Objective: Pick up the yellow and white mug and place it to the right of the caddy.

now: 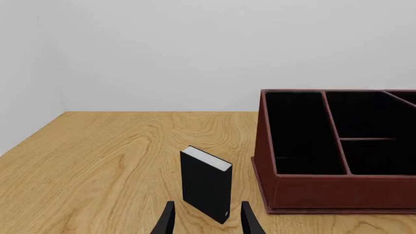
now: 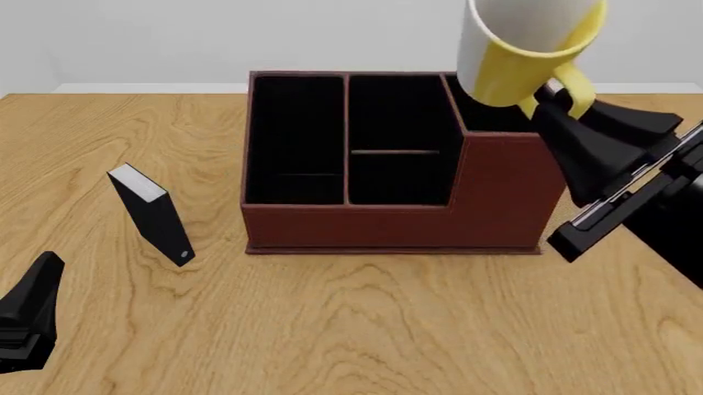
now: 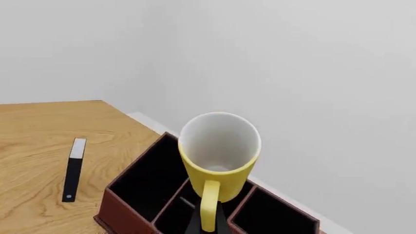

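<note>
Left wrist view: left gripper (image 1: 208, 222) low over the wood-grain table (image 1: 97, 161), fingers spread and holding nothing, small black-and-white box (image 1: 206, 184) upright just beyond; caddy (image 1: 338, 190) to its right; plain pale wall behind. Front view: right gripper (image 2: 557, 97) pinching the handle of the yellow and white mug (image 2: 525, 51), lifted and tilted above the caddy's tall right corner. Right wrist view: mug's white interior visible, caddy beneath, white wall beyond.
</note>
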`<state>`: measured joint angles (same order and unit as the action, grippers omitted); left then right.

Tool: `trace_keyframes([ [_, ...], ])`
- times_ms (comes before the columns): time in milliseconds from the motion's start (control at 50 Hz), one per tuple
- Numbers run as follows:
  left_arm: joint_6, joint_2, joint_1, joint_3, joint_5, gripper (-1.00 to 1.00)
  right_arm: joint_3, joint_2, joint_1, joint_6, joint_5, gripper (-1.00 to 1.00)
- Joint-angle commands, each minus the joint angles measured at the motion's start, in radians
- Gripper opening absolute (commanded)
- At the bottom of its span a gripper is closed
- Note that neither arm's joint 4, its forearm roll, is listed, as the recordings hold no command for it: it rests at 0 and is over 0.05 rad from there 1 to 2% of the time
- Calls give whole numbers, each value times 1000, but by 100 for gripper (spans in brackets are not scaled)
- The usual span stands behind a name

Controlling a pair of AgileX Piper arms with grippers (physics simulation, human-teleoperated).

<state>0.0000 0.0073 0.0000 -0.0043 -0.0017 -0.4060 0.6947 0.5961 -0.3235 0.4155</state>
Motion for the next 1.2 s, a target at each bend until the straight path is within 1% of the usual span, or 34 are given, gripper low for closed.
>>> trace_keyframes([
  [20,0,0,0,0,0,100,-2,-45,-46,12,-40,-100],
  [120,0,0,0,0,0,100,-3,-66,-71,12,-63,-100],
  [220,0,0,0,0,0,100,-13,-114,-119,20,-117,-100],
  [340,0,0,0,0,0,100,-17,-143,-151,15,-147,-100],
  [620,0,0,0,0,0,100,-6,-192,-225,12,-189,-100],
  [920,0,0,0,0,0,100,1,-188,-287,31,-186,-100],
  [1200,0,0,0,0,0,100,7,-169,-367,49,-165,-100],
])
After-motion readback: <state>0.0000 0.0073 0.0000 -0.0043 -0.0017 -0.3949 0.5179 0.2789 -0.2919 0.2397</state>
